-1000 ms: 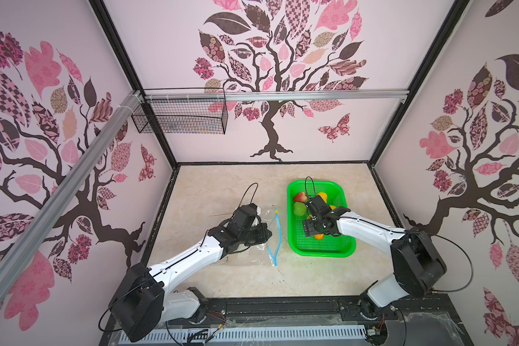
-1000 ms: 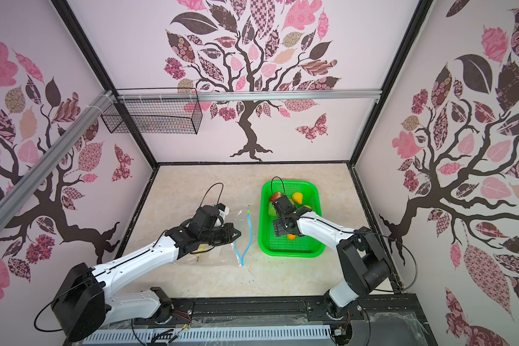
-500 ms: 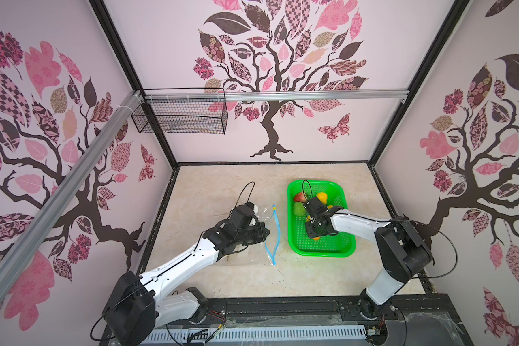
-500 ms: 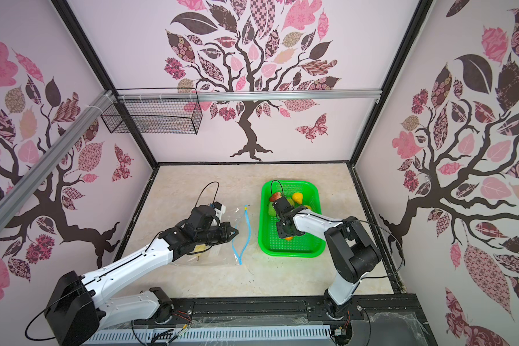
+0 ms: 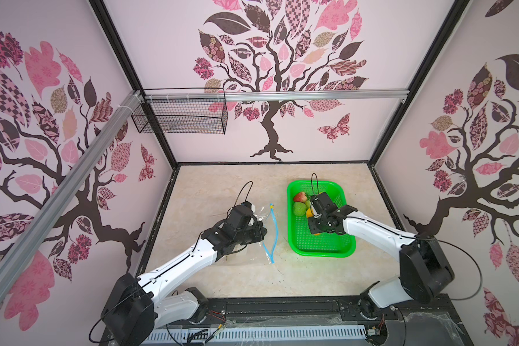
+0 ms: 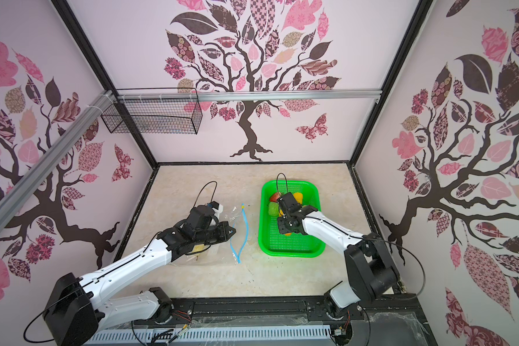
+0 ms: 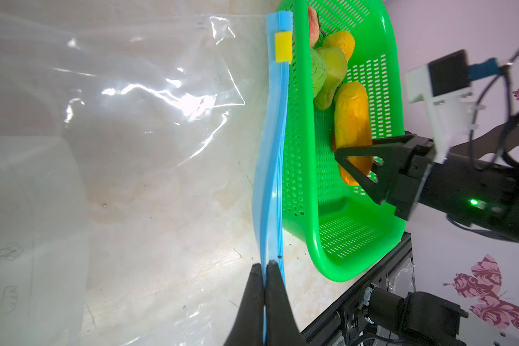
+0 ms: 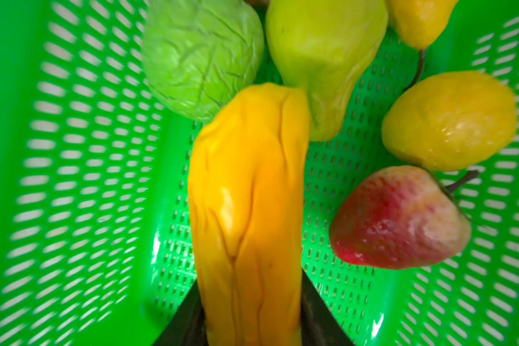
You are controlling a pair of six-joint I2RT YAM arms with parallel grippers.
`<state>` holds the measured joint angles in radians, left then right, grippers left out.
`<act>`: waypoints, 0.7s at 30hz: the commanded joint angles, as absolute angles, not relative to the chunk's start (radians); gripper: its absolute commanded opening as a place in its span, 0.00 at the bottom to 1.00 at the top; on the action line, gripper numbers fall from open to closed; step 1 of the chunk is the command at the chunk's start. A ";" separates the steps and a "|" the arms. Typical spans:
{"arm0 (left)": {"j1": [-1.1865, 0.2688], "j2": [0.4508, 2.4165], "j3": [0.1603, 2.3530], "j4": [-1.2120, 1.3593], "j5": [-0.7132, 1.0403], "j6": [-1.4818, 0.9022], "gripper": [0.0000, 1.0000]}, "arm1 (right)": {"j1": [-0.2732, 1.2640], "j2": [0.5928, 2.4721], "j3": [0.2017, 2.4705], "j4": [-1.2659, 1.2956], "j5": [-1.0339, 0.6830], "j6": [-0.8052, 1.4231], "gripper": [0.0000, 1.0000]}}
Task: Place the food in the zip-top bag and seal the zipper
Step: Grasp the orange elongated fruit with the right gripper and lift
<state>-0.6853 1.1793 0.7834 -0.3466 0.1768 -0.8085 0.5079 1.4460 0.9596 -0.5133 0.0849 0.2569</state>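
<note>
Risk notes, near to far.

Near: left claw (image 7: 264, 265) is closed on one lip of the zipper (image 7: 274, 134), around mid-length. The zip-top bag (image 7: 147, 134) lies on the desk (image 5: 237, 185). The pinch is on a thin strip of slick film only. If it slips, the mouth drops shut. The gap already looks narrow: the two blue lips run nearly together in the left wrist view and bow apart only a little in both top views. I'd want more lift before anything goes in.

A yellowish piece (image 6: 199, 248) shows through the film under the left arm; can't tell what it is.

Next: right claw (image 8: 252, 314) is closing on the long orange toy (image 8: 246, 194) at one end, inside the green basket (image 8: 72, 179). The basket sits near the bag mouth, apart from it. An end grip on a long, soft, wrinkled part means it may pivot or squirt out in transfer. Its long axis has to line up with the slit, or the tip snags the lip and pulls it off the left claw.

Its far end is right by the pear (image 8: 321, 54) and the wrinkled green toy (image 8: 201, 57); touching or just above, can't tell. A fast lift could roll them. The strawberry (image 8: 399, 218) and lemon (image 8: 450, 119) lie off to one side. The basket looks light and could slide if the claw clips its wall.

Farthest: yellow slider (image 7: 283, 47) sits at the bag's far end. Dragging the bag would shift it and complicate sealing.
</note>
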 commanded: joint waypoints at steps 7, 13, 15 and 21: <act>-0.652 1.179 0.825 -0.339 0.169 -0.790 0.00 | 0.504 1.226 0.895 -0.453 -0.328 0.343 0.38; -0.652 1.193 0.828 -0.324 0.207 -0.788 0.00 | 0.537 1.190 0.816 -0.238 -0.543 0.474 0.38; -0.652 1.196 0.827 -0.318 0.217 -0.791 0.00 | 0.570 1.213 0.815 -0.195 -0.568 0.504 0.38; -0.653 1.189 0.830 -0.314 0.238 -0.811 0.00 | 0.652 1.314 0.837 -0.117 -0.558 0.565 0.38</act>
